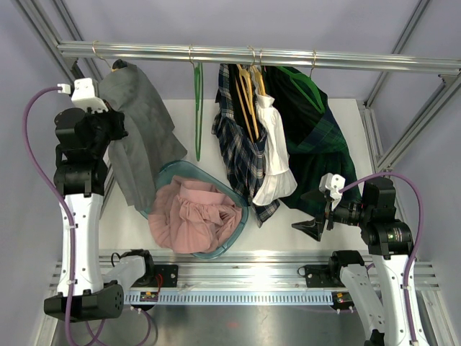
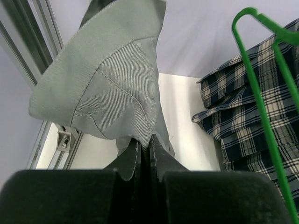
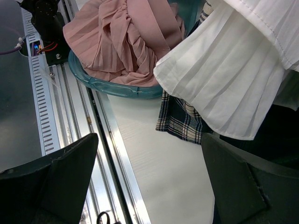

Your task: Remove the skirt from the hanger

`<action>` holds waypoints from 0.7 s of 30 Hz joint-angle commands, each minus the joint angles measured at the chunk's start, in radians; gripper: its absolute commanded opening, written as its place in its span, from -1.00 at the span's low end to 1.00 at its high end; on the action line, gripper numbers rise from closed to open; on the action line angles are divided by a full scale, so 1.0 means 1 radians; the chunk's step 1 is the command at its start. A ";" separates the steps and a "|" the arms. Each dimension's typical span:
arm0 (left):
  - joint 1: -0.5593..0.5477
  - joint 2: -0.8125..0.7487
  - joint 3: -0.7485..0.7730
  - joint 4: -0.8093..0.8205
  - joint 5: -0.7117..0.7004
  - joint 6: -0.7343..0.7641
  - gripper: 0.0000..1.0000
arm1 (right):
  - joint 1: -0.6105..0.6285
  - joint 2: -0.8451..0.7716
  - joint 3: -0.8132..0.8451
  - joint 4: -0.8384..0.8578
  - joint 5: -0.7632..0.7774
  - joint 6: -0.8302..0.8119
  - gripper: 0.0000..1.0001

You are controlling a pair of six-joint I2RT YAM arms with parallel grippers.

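grey skirt (image 1: 140, 133) | fine twill, stitched seams; hangs at the rail's (image 1: 216, 52) left end, draped slantwise | one fold pinched in closed left hand (image 2: 145, 148)

The counter (image 1: 277, 238) is a white, flat top, bare over most of what can be seen. One thing plainly sits on it: a teal plastic basket (image 1: 189, 166), translucent and oval. It holds a crumpled pink pleated garment (image 1: 194, 216), heaped above the rim and spilling a little over the near edge. In the right wrist view the same basket (image 3: 121, 88) rests flat on the counter (image 3: 159, 154). Just in front of the basket a slotted aluminium rail (image 1: 238, 277) runs along the counter's near edge. A plaid hem (image 3: 180, 123) hangs just right of the basket; whether it touches the counter cannot be told.
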State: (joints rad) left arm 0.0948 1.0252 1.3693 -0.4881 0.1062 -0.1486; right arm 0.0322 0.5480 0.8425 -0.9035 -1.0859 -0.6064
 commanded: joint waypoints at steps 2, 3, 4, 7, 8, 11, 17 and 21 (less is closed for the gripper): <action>0.000 -0.011 0.134 0.399 0.027 0.023 -1.00 | -0.005 0.001 0.004 0.015 -0.011 -0.009 0.99; 0.000 -0.017 0.134 0.410 0.027 0.024 -1.00 | -0.005 0.000 0.004 0.015 -0.011 -0.009 0.99; 0.000 -0.019 0.131 0.414 0.026 0.029 -1.00 | -0.005 -0.002 0.004 0.014 -0.011 -0.009 0.99; 0.000 -0.024 0.131 0.422 0.021 0.037 -1.00 | -0.005 -0.002 0.004 0.015 -0.011 -0.009 0.99; 0.000 -0.020 0.131 0.422 0.024 0.038 -1.00 | -0.005 0.000 0.004 0.017 -0.011 -0.009 0.99; -0.001 -0.019 0.126 0.416 0.026 0.035 -1.00 | -0.005 0.000 0.004 0.015 -0.011 -0.009 0.99; 0.000 -0.036 0.011 0.405 0.012 0.011 -1.00 | -0.008 -0.003 0.004 0.017 -0.009 -0.007 0.99; 0.000 -0.047 -0.081 0.405 -0.011 0.000 -1.00 | -0.008 -0.003 0.004 0.015 -0.009 -0.009 0.99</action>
State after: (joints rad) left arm 0.0948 0.9852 1.3083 -0.4168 0.0944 -0.1547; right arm 0.0315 0.5480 0.8425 -0.9035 -1.0859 -0.6064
